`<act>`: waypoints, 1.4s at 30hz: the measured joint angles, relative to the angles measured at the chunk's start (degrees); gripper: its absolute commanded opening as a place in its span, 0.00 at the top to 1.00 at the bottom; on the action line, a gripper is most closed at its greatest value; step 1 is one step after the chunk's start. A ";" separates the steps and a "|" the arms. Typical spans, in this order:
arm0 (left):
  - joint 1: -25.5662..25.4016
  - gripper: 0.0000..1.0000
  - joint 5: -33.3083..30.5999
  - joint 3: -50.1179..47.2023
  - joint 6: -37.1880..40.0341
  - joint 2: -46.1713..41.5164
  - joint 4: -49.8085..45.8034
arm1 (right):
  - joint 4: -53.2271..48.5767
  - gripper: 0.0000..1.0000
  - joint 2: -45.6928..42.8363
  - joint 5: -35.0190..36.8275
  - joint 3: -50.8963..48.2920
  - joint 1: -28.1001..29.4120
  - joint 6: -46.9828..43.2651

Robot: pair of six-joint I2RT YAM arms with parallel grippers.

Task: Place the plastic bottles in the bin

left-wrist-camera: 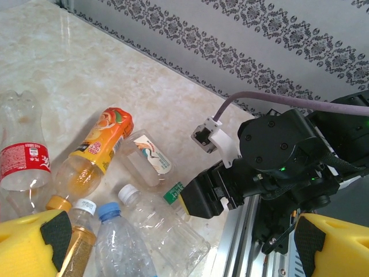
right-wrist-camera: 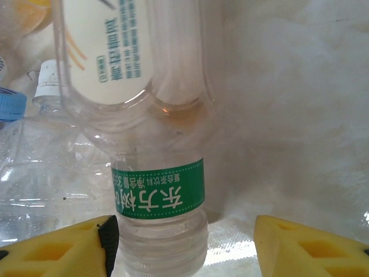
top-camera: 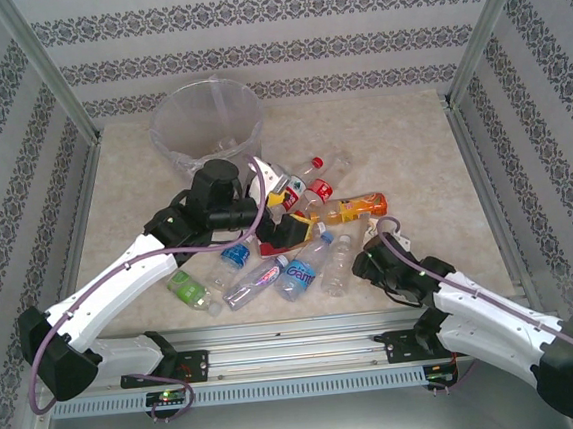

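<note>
Top external view: the bin (top-camera: 182,143) stands upright at 11 o'clock on the counter (top-camera: 412,153). The plastic bottles (top-camera: 299,243) lie on their sides in a loose heap at the counter's centre, at 5 o'clock from the bin and apart from it. The left pincer (top-camera: 285,220) hangs over the middle of the heap. Left wrist view: it is released, with its yellow fingers (left-wrist-camera: 34,245) spread wide above the bottles and gripping nothing.

The right pincer (top-camera: 368,263) sits at 4 o'clock of the heap. Right wrist view: it straddles the neck of the green-banded bottle (right-wrist-camera: 158,199). The pad at 9 o'clock touches the neck and the pad at 3 o'clock stands apart, so this pincer is not clenched. The orange-labelled bottle (top-camera: 356,208) lies at 12 o'clock from the right pincer.
</note>
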 measured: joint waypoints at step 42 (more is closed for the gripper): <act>-0.55 0.00 0.04 0.90 -0.39 1.60 -0.13 | 4.11 0.41 6.99 -6.67 1.77 -9.62 -21.16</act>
